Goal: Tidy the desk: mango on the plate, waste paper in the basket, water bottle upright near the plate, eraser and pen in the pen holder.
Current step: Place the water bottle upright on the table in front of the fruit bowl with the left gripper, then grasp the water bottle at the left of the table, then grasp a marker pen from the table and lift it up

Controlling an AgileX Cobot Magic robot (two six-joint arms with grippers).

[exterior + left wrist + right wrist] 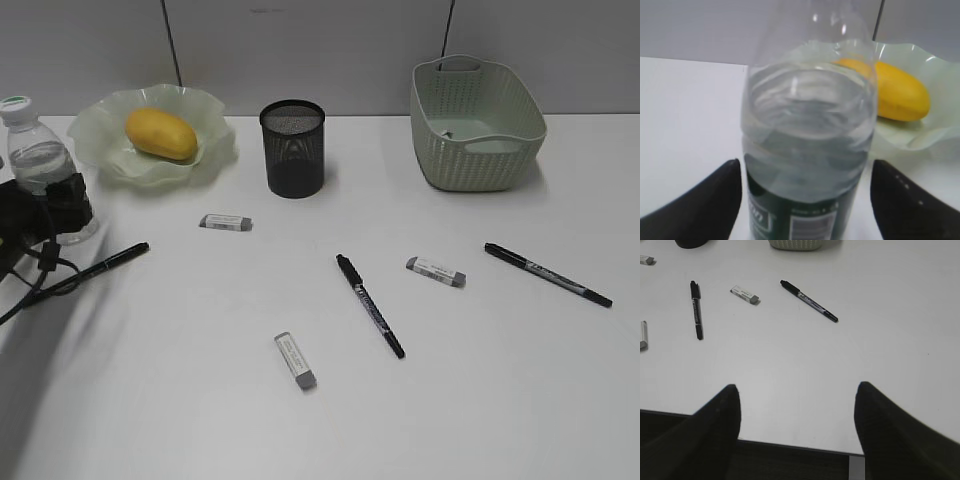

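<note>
The water bottle (40, 160) (807, 140) stands upright at the desk's far left, just left of the plate (210, 150) (940, 65). My left gripper (40, 215) (805, 170) straddles its green label, open, with a gap on each side. The mango (160, 133) (900, 95) lies on the plate. Three erasers (226, 222) (436, 271) (296, 360) and three pens (370, 305) (548, 274) (105, 262) lie loose on the desk (200, 400). The pen holder (292, 148) stands behind them. My right gripper (796, 390) hangs open over the desk's near edge. The waste paper is out of view.
The basket (478, 125) stands at the back right. The left arm's cables (30, 280) trail over the desk's left edge beside the leftmost pen. A grey partition wall runs behind the desk.
</note>
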